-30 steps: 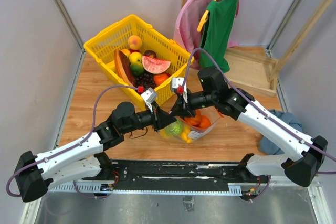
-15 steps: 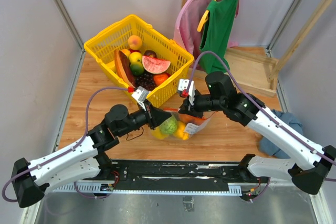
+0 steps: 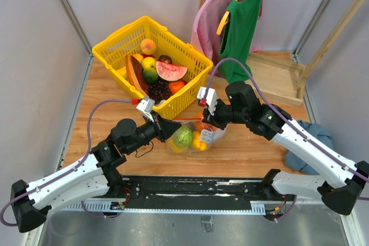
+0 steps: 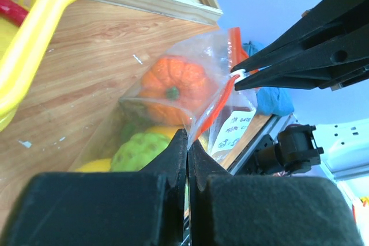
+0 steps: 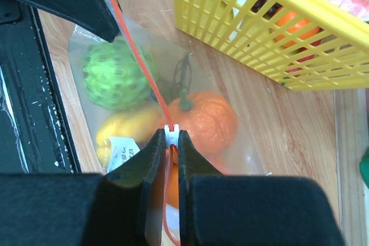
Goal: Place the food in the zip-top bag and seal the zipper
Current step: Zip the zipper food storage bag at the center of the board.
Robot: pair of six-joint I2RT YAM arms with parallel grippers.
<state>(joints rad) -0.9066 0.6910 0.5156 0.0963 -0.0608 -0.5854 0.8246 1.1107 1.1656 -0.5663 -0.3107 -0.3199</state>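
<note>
The clear zip-top bag (image 3: 193, 137) is held up by its mouth over the wooden table just in front of the basket. Inside it are food pieces: a green bumpy ball (image 3: 183, 137), an orange (image 5: 204, 120) and a yellow pepper (image 5: 130, 131). My left gripper (image 4: 187, 136) is shut on the bag's mouth edge at its left end. The orange-red zipper (image 5: 135, 50) runs taut from there to my right gripper (image 5: 171, 136), which is shut on the zipper's white slider (image 5: 172, 135). In the top view the left gripper (image 3: 172, 126) and the right gripper (image 3: 203, 120) stand a short way apart above the bag.
The yellow mesh basket (image 3: 115, 44) with toy fruit stands just behind the bag. A wooden rack with a green and a pink garment (image 3: 239, 21) is at the back right. A blue cloth (image 3: 308, 142) lies at the right, and a black rail (image 3: 190, 187) runs along the near edge.
The two grippers have drawn apart: the left one went left and back, the right one went right, and the zipper strip now stretches between them. The bag shifted slightly left.
</note>
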